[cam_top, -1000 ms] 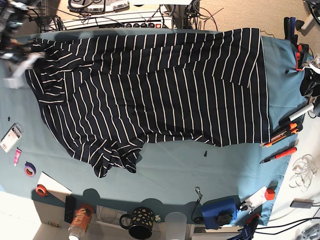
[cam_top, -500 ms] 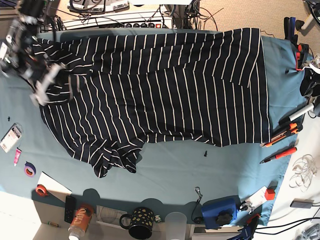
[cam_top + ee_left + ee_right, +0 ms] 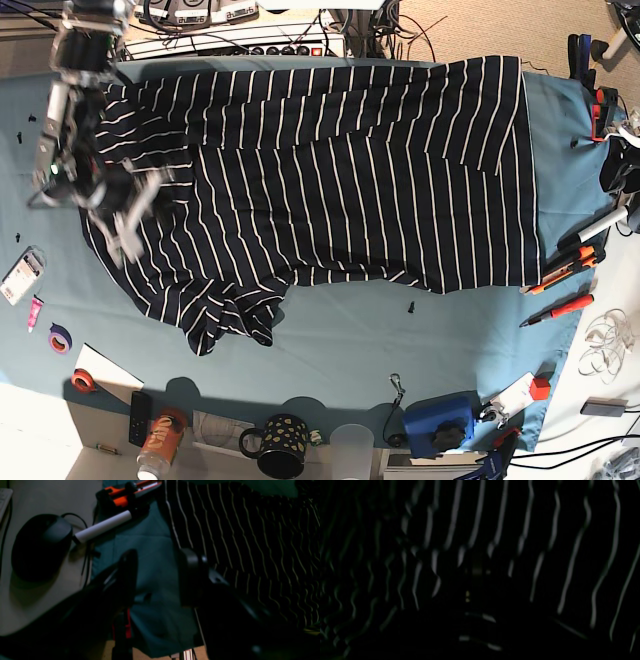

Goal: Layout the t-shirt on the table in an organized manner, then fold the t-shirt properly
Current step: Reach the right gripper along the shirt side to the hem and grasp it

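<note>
The t-shirt (image 3: 330, 170) lies lengthwise across the table (image 3: 400, 340). The right gripper (image 3: 125, 205), clamped tight, is over its bunched sleeve end; the left gripper (image 3: 156, 576) idles spread at the hem.

Soft, matt striped cloth of the t-shirt (image 3: 340, 170) on the table (image 3: 400, 340), smooth teal fabric.

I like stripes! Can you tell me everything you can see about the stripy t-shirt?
The t-shirt is soft dark navy fabric with thin white stripes. It lies spread wide across the teal table, mostly flat, with a long crease along its upper part. A bunched, crumpled part sticks out at the lower left. The right gripper is over its left end, shut; whether it pinches cloth is unclear. Its straight right edge lies near the orange tools.
</note>
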Robot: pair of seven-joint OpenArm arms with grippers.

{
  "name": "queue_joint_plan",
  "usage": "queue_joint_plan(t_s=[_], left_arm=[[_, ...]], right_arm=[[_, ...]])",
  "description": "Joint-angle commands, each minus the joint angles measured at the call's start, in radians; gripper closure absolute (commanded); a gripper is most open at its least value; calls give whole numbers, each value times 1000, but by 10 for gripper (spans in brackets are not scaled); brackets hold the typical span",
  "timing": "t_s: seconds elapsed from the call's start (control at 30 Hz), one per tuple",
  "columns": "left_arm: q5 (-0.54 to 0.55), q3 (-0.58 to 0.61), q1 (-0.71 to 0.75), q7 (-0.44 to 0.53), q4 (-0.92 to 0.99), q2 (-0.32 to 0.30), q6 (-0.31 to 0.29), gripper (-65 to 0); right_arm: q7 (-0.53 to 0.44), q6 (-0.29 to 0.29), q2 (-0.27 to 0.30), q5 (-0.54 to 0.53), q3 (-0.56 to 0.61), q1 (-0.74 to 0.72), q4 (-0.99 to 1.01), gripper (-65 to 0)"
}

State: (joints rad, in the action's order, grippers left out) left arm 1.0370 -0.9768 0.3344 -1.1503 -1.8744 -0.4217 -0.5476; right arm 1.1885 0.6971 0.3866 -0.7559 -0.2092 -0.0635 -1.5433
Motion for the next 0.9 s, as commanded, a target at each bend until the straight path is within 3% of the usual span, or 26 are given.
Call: queue_joint_plan(t_s=[0.0, 0.13, 0.33, 0.43, 0.5, 0.57, 0.67, 0.77, 0.87], left_arm=[[19, -8, -2, 22, -14, -21, -3, -270], [19, -8, -2, 26, -14, -21, -3, -270], [17, 0, -2, 26, -14, -22, -5, -270], [11, 36, -2, 26, -14, -21, -39, -270], [11, 71, -2, 26, -14, -21, -41, -270], [10, 108, -2, 26, -14, -21, -41, -270], [-8, 165, -2, 27, -14, -21, -41, -270], [-67, 222, -2, 61, -14, -21, -31, -270], [-114, 253, -2, 88, -14, -21, -10, -270]], right_arm=[[-23, 1, 14, -10, -8, -29, -14, 0], [-54, 1, 11, 0, -8, -72, -14, 0], [-59, 1, 10, 103, -8, -151, -14, 0], [-61, 1, 9, 98, -7, -171, -14, -158], [-98, -3, 8, 103, -7, -178, -14, -196], [-173, -48, -3, 144, -6, -186, -14, -196], [-258, -138, -49, 295, -3, -217, -12, -196], [-249, -159, -93, 365, 30, -254, -12, -196], [-260, -240, -119, 431, 109, -277, 3, -196]])
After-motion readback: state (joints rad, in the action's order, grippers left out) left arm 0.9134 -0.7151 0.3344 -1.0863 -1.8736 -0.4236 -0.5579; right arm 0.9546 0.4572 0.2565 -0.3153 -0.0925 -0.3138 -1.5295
